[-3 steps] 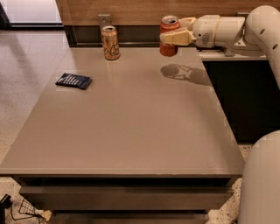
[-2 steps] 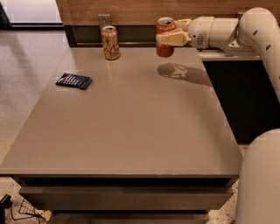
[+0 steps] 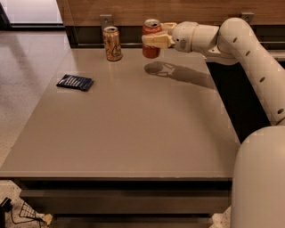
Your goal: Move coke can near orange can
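Note:
The coke can (image 3: 151,31), red with a silver top, hangs upright in the air above the far part of the table, held by my gripper (image 3: 155,40), which is shut on its middle from the right side. The can's shadow (image 3: 155,68) lies on the tabletop below it. The orange can (image 3: 112,43), pale orange-tan with dark markings, stands upright on the table near the far edge, a short way to the left of the held can.
A dark blue flat packet (image 3: 75,82) lies on the left part of the brown table (image 3: 133,133). A wooden wall panel (image 3: 133,9) runs behind the far edge. My white arm (image 3: 249,58) reaches in from the right.
My gripper has carried the coke can to the left, closer to the orange can, still lifted above the table. The orange can and blue packet have not moved.

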Robot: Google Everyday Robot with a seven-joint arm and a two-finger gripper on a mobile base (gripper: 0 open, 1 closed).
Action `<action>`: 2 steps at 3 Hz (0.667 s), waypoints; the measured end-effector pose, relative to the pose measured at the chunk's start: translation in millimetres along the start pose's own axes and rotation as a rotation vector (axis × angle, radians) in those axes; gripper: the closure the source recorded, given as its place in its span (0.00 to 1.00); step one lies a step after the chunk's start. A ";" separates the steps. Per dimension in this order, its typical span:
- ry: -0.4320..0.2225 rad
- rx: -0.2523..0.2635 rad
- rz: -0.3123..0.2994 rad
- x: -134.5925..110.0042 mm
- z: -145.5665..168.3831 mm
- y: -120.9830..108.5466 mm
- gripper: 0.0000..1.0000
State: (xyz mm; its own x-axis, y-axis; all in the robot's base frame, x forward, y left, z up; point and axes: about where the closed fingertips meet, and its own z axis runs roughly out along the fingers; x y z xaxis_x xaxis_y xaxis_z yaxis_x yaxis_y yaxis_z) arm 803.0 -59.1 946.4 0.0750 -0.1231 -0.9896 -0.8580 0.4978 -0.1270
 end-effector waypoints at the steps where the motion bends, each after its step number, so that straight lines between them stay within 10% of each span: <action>1: 0.038 0.013 -0.012 4.1 26.3 2.6 1.00; 2: 0.085 0.028 0.004 19.9 46.2 -1.1 1.00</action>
State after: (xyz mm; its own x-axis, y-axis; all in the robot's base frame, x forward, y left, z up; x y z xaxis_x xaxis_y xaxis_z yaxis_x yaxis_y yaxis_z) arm 828.9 -22.4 923.7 0.0277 -0.1927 -0.9809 -0.8433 0.5223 -0.1264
